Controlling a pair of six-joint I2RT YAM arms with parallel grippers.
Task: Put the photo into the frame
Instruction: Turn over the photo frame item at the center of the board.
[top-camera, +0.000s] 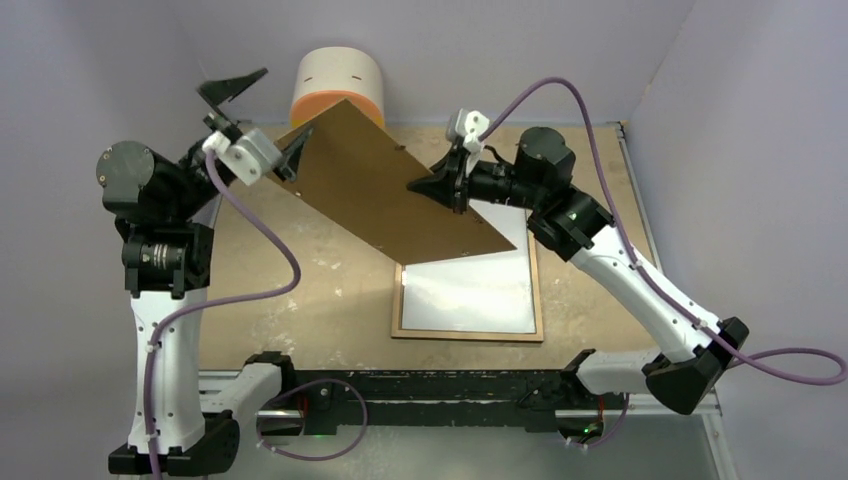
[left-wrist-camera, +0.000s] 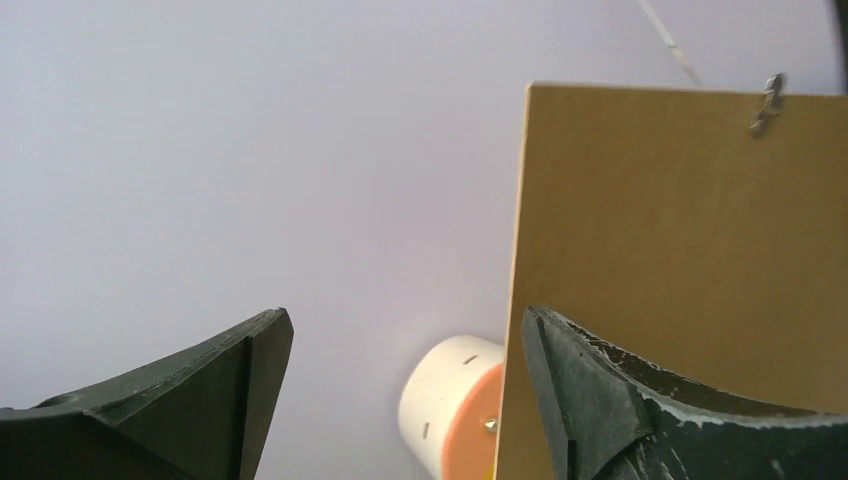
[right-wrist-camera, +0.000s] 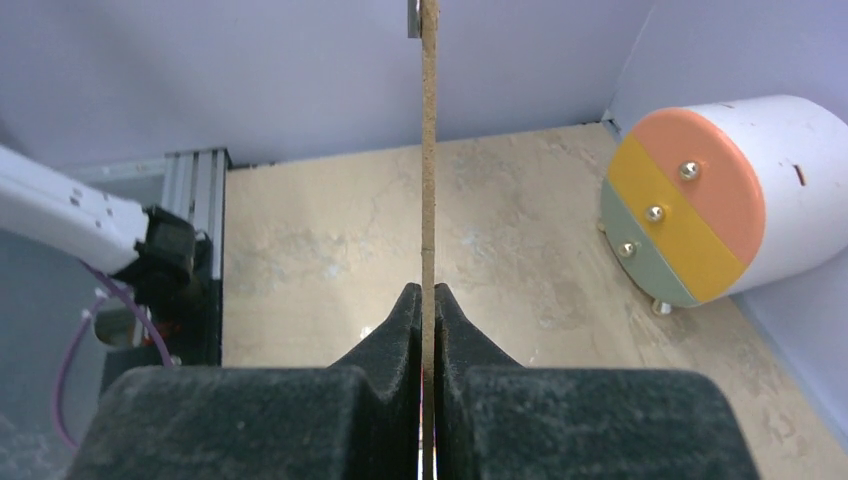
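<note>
The frame (top-camera: 468, 333) lies flat on the table right of centre, its light-brown wooden rim up. Inside the rim shows a white surface (top-camera: 470, 290); I cannot tell whether it is the photo's back. A plain brown backing board (top-camera: 390, 185) hangs tilted in the air above the frame's far end. My right gripper (top-camera: 428, 186) is shut on the board's right edge; in the right wrist view the thin board (right-wrist-camera: 429, 150) runs edge-on between the closed jaws (right-wrist-camera: 427, 295). My left gripper (top-camera: 265, 120) stands open at the board's upper left corner, both fingers clear of the board (left-wrist-camera: 680, 250).
A white cylinder with an orange face (top-camera: 340, 85) stands at the back wall behind the board, and appears in the left wrist view (left-wrist-camera: 450, 400) and right wrist view (right-wrist-camera: 700, 200). The walls close in on three sides. The arm bases sit on a black rail (top-camera: 430, 385).
</note>
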